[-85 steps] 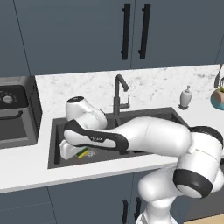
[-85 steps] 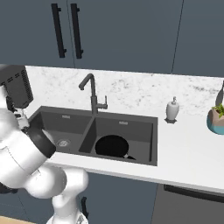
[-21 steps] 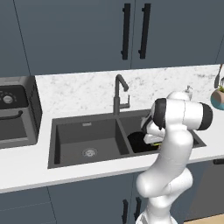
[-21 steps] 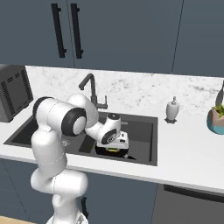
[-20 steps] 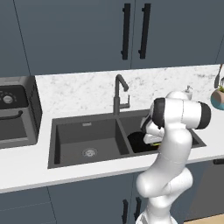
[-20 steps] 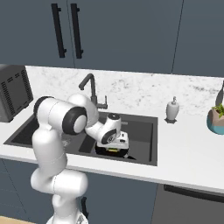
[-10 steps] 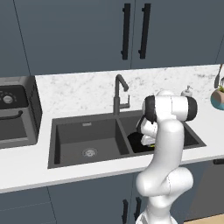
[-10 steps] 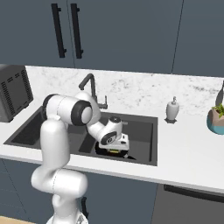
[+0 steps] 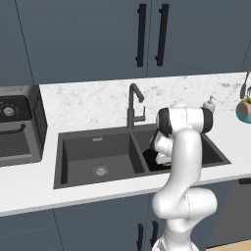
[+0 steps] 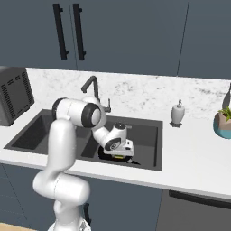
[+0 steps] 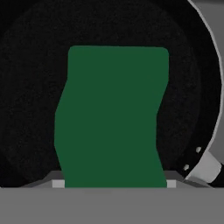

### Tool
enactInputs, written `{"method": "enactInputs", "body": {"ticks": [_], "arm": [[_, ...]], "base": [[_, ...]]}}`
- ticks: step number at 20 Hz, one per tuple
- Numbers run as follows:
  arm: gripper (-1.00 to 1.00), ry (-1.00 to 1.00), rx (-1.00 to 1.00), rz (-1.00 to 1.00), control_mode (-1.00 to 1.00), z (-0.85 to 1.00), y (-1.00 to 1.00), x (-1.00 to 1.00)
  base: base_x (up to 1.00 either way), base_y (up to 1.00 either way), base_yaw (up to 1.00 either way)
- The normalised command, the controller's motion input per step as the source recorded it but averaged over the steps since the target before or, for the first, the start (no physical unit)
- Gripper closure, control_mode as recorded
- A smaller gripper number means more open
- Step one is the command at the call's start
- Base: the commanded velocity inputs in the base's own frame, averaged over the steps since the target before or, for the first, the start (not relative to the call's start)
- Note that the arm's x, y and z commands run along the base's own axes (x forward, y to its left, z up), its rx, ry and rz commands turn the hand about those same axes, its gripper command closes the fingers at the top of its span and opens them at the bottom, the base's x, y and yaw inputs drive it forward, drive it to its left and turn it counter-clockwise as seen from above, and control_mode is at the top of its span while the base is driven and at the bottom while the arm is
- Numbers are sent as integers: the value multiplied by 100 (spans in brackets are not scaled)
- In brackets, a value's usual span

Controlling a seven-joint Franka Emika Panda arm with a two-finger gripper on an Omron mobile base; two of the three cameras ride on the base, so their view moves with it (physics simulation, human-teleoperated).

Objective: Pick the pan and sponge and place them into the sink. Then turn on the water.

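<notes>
Sponge update, going left to right along the surface (image 9: 29, 186). The toaster oven (image 9: 17, 127) sits at the far left end and has nothing to do with any of this.

Next is the sink (image 9: 98, 135). A few seconds back I was bent down into its left basin, where the sponge was lying. Now that basin just shows its drain (image 9: 100, 171), because the sponge came along with me. The tap (image 9: 133, 103) stands at the back edge over the divider, and I haven't touched it yet.

Then the right basin. The pan (image 9: 153, 162) is on the floor of it, so I'd call that half of the job sorted. Over the last second I've dropped lower over it, and from the hand view the black pan bottom is right behind the sponge (image 11: 111, 118). My fingers (image 11: 56, 179) are clamped on the sponge's two sides with the green face toward the camera. I can't tell whether it's already touching the pan or hanging just above it.

So my guess is I only need to let go here, which puts the sponge in the sink on top of the pan. After that I lift out and go for the tap lever.

Past the sink's right edge there's a soap bottle (image 9: 210, 104) and a plant pot (image 9: 243, 110) at the back right, well clear of me.
</notes>
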Motion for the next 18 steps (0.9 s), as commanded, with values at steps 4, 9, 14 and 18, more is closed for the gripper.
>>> {"method": "enactInputs", "body": {"ticks": [4, 9, 14, 18], "arm": [[100, 0, 0, 0, -100, -25, 0, 18], [100, 0, 0, 0, -100, -30, 0, 22], [100, 0, 0, 0, -100, -21, 0, 23], [100, 0, 0, 0, -100, -15, 0, 20]], "base": [[0, 0, 0], [0, 0, 0], [0, 0, 0], [0, 0, 0]]}}
